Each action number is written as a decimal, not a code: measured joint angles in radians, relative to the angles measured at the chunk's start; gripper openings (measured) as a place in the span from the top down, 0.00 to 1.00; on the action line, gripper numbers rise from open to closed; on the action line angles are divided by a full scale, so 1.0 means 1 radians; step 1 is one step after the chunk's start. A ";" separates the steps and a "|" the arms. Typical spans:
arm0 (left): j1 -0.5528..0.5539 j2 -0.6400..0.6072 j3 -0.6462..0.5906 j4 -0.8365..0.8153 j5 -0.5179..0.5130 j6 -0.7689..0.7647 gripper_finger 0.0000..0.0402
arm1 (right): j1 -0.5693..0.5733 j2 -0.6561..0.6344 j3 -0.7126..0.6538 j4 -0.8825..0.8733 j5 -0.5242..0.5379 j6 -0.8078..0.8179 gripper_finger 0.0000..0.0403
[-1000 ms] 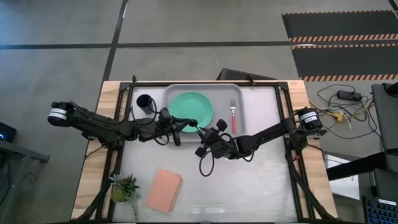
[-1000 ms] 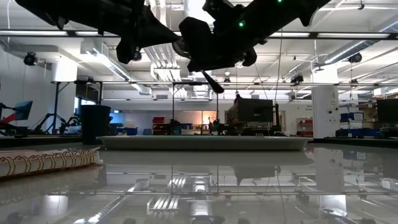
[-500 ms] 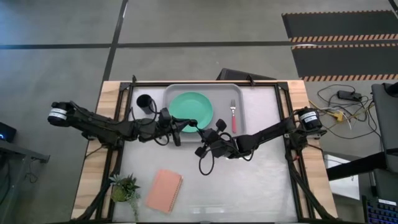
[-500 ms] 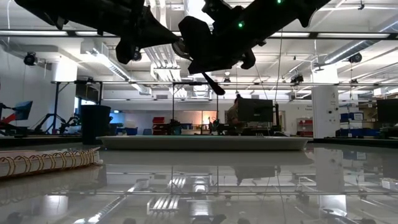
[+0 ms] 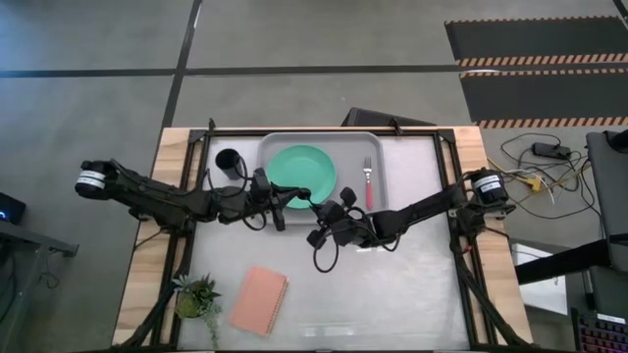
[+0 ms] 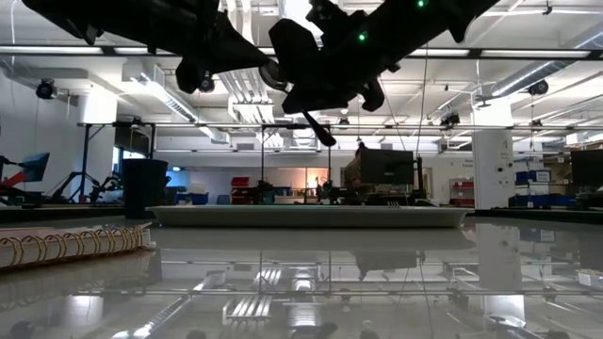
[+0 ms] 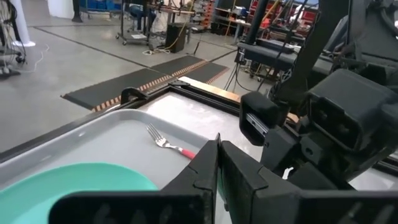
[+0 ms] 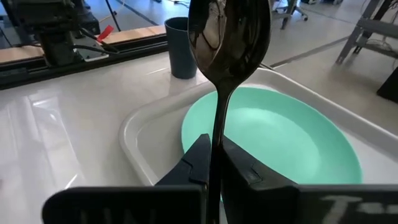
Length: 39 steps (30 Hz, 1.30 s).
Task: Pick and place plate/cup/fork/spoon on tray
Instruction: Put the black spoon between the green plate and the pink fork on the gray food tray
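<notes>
So the right end effector (image 5: 316, 219) is pinching the slim all-black spoon (image 8: 227, 43) by its handle, fingers clamped tight with the oval bowl sticking out ahead of them, and it hangs above the middle of the near edge of the large light-grey rectangular tray (image 5: 377, 140). The round mint-green plate (image 5: 301, 169) already sits in the tray's left half and the small fork with the red-pink handle (image 5: 368, 182) lies in the right half, so my read is the spoon is next in line and the small near-black cylindrical cup (image 5: 227, 161), standing on the worktop just left of the tray, comes after. To do this step nicely I'd carry the spoon over the rim with clearance, aim for the bare grey strip between plate and fork, and lay it roughly parallel to the fork before letting go low, so it doesn't bounce or land on the plate edge. The left end effector (image 5: 279, 208) hovers over the plate with fingers still pinching the spoon's bowl end, so the arms are near each other and the path needs care.
</notes>
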 joint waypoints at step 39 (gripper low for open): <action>0.007 -0.300 -0.029 -0.166 -0.134 0.518 0.65 | -0.325 -0.077 0.001 -0.474 -0.334 0.781 0.98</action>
